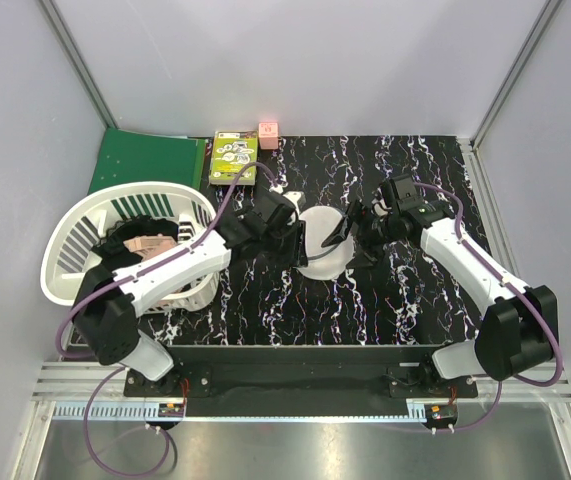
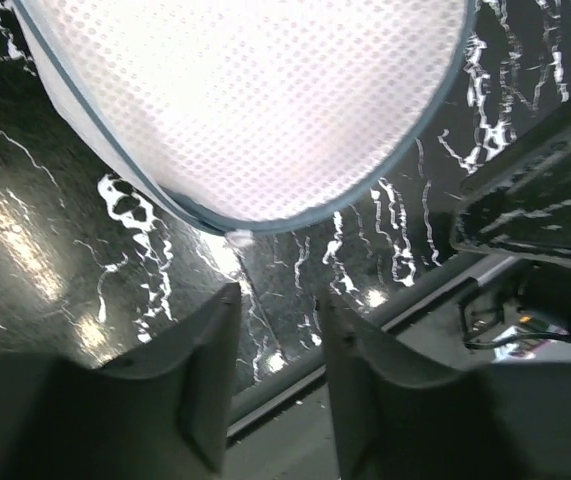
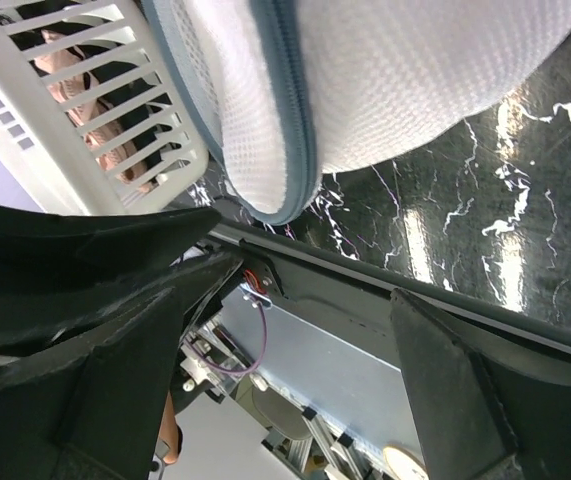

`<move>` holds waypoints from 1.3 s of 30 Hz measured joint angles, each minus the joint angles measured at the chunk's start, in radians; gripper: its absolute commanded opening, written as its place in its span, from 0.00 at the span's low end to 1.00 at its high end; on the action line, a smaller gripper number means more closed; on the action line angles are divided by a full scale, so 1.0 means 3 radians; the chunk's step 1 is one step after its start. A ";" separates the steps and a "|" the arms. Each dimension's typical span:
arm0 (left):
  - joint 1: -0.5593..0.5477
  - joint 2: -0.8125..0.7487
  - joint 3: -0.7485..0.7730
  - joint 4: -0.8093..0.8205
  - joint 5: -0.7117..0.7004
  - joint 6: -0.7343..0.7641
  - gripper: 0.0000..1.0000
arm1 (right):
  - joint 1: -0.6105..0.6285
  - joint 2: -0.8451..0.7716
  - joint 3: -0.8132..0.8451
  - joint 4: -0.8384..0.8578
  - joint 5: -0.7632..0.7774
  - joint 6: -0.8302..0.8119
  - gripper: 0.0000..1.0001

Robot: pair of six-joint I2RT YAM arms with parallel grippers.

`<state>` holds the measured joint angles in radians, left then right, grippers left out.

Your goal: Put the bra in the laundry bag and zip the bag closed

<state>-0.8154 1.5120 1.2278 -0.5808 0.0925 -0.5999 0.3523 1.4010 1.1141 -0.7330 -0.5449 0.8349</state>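
Laundry bag (image 1: 323, 245) just ahead of both fingertip pairs, zip (image 3: 290, 110) apparently shut, bra unseen, likely inside; left gripper (image 2: 280, 297) part-spread, empty, just short of zipper pull (image 2: 237, 238); right gripper (image 3: 310, 285) spread wide, empty; best backed straight off, mesh unsnagged.

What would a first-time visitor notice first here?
A white mesh laundry bag sits in the middle of the black marbled table, flanked by the left gripper and right gripper, both open. At the left, a white slatted basket holds a pale pink garment.
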 measured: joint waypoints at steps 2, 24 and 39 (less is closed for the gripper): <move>0.0010 0.0060 0.0000 0.0024 -0.0005 0.0085 0.33 | 0.0000 0.0000 0.0000 0.0047 -0.0005 0.0028 0.90; 0.0029 0.0510 0.0010 0.0153 -0.0149 0.0406 0.14 | 0.0000 0.0000 -0.0113 0.0215 -0.0084 0.0202 0.77; -0.0052 0.0492 0.0114 0.0160 -0.0029 0.0155 0.00 | 0.0173 0.0000 -0.0233 0.0486 0.0191 0.0768 0.68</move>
<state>-0.8310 1.6596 1.2621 -0.5327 0.0837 -0.5533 0.4042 1.4010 1.0443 -0.5873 -0.4877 1.0653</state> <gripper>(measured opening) 0.012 0.708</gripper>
